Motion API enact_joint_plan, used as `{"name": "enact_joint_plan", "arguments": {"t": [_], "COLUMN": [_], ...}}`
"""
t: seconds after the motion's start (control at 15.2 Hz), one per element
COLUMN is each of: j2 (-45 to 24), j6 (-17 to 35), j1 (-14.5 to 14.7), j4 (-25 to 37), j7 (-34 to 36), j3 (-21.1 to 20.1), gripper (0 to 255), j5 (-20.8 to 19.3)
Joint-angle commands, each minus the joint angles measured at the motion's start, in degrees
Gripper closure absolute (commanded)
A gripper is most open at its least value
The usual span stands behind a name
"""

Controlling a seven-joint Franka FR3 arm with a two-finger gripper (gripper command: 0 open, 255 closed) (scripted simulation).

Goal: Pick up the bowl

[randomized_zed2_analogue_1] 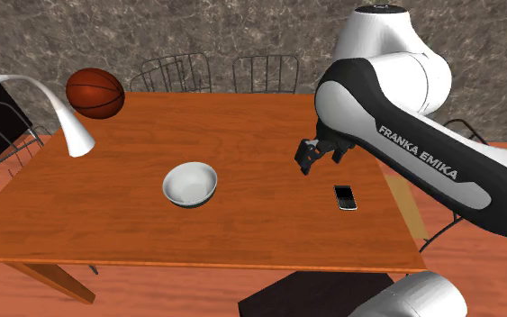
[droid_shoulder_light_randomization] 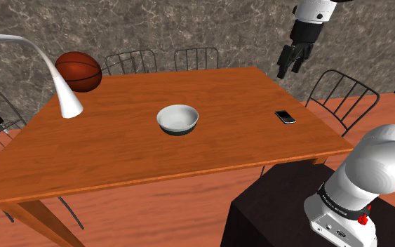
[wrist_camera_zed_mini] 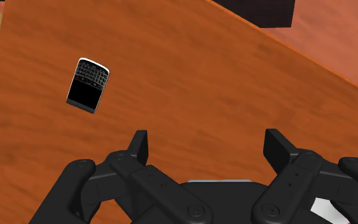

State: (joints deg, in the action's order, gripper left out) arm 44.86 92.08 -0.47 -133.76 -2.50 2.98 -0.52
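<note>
Wooden table. Arm reaches over its end at the shoulder view's right. Pale bowl upright mid-table, well apart from gripper, which hangs above, fingers spread, holding nothing. Black phone below it.

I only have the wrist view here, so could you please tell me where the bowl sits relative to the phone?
Observer: The bowl sits near the middle of the table, to the shoulder view's left of the phone.
Operator: Thanks; is the pincer over it?
Observer: No, the pincer hangs in the air nearer the phone, apart from the bowl.
Operator: Anything crowding the bowl?
Observer: No; a basketball and a white lamp stand by the table's end on the shoulder view's left, well away.
</note>
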Motion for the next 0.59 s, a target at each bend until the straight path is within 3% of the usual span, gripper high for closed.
{"name": "enact_joint_plan", "arguments": {"t": [0.0,0.53], "j2": [0.0,-12.8], "j6": [0.0,12.5], "j1": [0.0,2.8], "j4": [0.0,0.4], "j7": [0.0,1.9], "j3": [0.0,-1.7], "gripper": [0,0], "j5": [0.0,5.1]}}
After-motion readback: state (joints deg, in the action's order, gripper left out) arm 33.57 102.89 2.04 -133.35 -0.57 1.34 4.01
